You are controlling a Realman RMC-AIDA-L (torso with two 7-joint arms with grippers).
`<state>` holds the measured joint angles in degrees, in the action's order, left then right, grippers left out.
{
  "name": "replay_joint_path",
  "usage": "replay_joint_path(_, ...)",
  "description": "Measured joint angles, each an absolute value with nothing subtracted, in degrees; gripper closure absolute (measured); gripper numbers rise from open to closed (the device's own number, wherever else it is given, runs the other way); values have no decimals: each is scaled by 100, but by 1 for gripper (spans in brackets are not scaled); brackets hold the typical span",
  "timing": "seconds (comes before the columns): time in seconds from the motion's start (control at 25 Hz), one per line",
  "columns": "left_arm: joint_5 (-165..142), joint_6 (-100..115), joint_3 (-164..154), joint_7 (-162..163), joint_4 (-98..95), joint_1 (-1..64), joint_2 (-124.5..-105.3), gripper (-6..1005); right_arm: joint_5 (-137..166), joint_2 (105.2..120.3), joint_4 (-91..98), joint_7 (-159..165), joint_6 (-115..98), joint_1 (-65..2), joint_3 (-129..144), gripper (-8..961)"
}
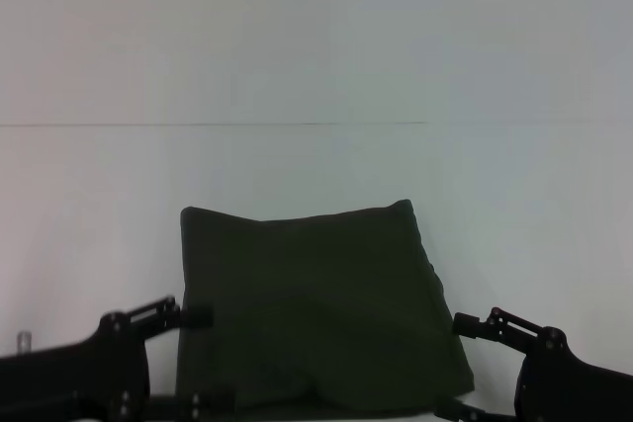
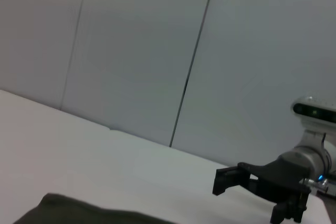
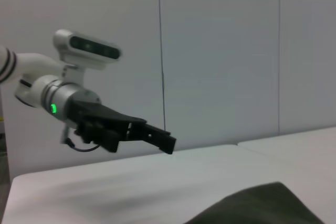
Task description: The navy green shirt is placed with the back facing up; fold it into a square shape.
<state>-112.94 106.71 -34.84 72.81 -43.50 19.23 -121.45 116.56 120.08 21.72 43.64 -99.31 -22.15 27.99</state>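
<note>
My left claw [image 1: 203,363] and right claw [image 1: 457,368] hang released, fingers apart, at the shirt's near corners, 1 each side. Between them the navy green shirt [image 1: 316,308] lies folded, roughly square, on the white worktop [image 1: 316,165], reaching away from me.

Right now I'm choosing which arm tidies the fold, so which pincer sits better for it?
Left, narrowly. The left pincer hovers over the shirt at its near left edge, while the right pincer sits just off the right edge. Both look about equally near, so it is a close call.
</note>
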Motion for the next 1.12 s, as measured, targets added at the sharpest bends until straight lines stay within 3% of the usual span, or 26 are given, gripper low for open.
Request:
replay_joint_path(0.28, -11497, 10218, -3346, 6615, -3982, 1381, -12215, 52, 11673, 12005, 1626, 3741, -9339, -1928, 2867, 50)
replay_joint_path(0.52, -11510, 10129, -3094, 6198, -3409, 1322, -12108, 52, 11678, 12011, 1448, 3492, -9145, -1875, 2906, 52)
replay_joint_path(1.12, -11512, 10109, -3091, 6128, -3400, 1334, -12153, 52, 11631, 12015, 1380, 3453, -9185, -1893, 2831, 53)
